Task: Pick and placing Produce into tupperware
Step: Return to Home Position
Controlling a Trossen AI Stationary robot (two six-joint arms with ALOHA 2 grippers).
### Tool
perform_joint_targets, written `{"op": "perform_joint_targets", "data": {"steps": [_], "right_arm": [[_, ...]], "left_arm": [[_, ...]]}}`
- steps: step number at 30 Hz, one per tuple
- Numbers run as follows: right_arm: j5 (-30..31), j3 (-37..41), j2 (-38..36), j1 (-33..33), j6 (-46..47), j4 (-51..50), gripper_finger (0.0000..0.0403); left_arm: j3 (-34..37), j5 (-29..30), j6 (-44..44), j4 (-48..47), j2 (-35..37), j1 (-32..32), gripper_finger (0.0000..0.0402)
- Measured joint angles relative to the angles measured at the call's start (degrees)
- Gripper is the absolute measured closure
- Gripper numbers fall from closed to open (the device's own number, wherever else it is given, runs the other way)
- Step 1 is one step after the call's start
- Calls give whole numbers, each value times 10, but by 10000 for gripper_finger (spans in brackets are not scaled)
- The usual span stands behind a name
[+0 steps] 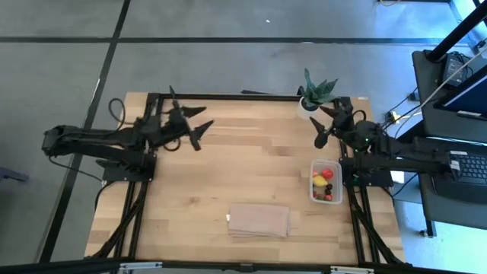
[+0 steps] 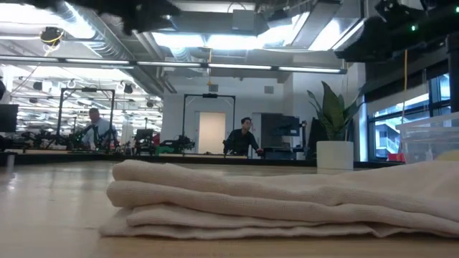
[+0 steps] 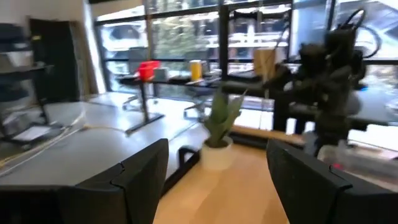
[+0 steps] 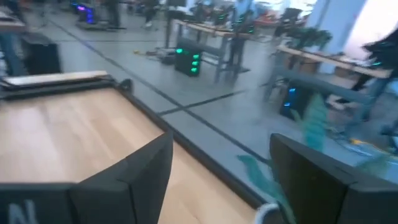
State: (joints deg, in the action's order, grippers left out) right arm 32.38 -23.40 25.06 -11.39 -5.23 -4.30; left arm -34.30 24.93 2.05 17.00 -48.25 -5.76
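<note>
The clear tupperware (image 1: 312, 196) stands near the table's right edge, and in the low view the tupperware (image 2: 430, 140) shows at the far right. Inside it lies the produce (image 1: 323, 181): red, yellow and dark pieces. My left gripper (image 1: 202, 125) hangs open above the table's far left part, pointing level toward the right. In its own view my left gripper (image 3: 217, 186) has nothing between its fingers. My right gripper (image 1: 323, 126) is open above the far right corner, beyond the tupperware. Between the fingers of my right gripper (image 4: 217, 180) there is likewise nothing.
A spiky green plant in a white pot (image 1: 312, 97) stands at the far edge, close to my right gripper. A folded tan cloth (image 1: 259, 221) lies near the front edge, at the middle. The black frame rails (image 1: 228, 97) border the table.
</note>
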Motion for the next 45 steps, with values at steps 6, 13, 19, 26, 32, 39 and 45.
{"op": "perform_joint_targets", "data": {"steps": [6, 13, 19, 26, 32, 39, 45], "right_arm": [[-5, 45, -49, -71, -27, 35, 134], [-21, 63, -92, -158, -13, 48, 134], [-49, 69, -135, -208, -13, 23, 134], [-50, 69, -216, -233, -8, -44, 134], [-50, 68, -245, -234, 30, -101, 134], [-52, 70, -246, -234, 38, -106, 134], [-52, 70, -249, -234, 34, -103, 134]], "left_arm": [[125, 88, -26, 21, 111, -10, 138], [220, 124, -65, 38, 182, -26, 138], [230, 124, -46, 23, 230, -24, 138], [230, 124, -52, -48, 286, -24, 138], [230, 125, -46, -81, 321, -24, 138], [240, 131, -76, -110, 335, -23, 138], [300, 123, -115, -61, 334, -23, 138]]}}
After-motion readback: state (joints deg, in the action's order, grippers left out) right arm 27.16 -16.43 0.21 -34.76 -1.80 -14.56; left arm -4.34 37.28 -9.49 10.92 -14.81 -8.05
